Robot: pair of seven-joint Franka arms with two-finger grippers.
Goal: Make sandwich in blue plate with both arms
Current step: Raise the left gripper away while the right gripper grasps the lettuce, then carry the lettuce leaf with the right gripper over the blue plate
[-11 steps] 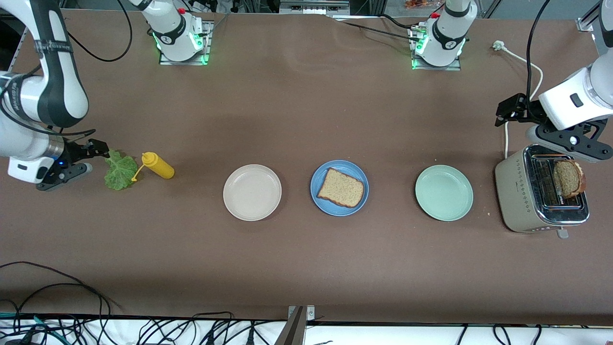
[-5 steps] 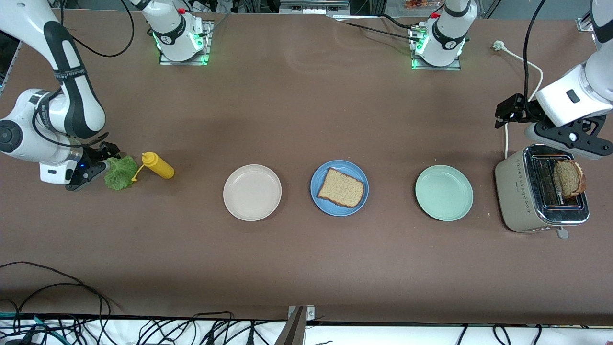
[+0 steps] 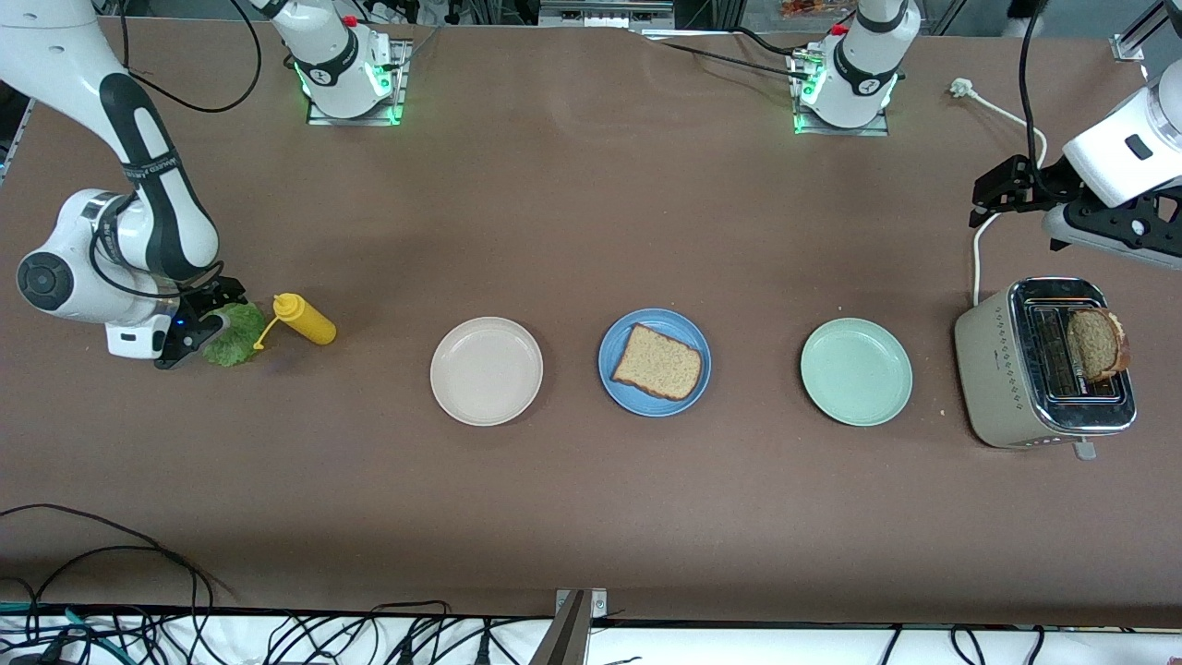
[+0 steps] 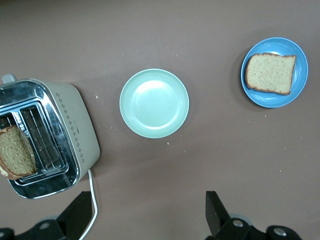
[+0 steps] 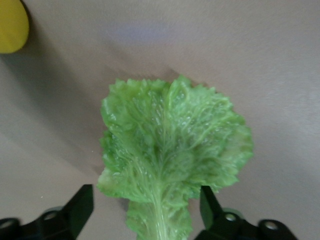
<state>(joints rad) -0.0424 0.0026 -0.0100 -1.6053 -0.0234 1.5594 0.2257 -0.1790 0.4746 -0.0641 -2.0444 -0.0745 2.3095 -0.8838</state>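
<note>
green lettuce leaf (image 3: 235,334) lies flat on the table beside the yellow squeeze bottle (image 3: 305,320), at the right arm's end; right gripper (image 3: 199,323) sits low over it. blue plate (image 3: 694,383) mid-table holds one bread slice (image 3: 657,362); second slice (image 3: 1095,344) stands in the toaster (image 3: 1002,374). left gripper (image 3: 1103,226) hovers high beside the toaster.

left wrist view: jaws spread wide, nothing between.

right wrist view: jaws wide, straddling the leaf's pale stem (image 5: 159,220). leaf looks light, limp, tearable; pinch the stem, likely firmest.
</note>
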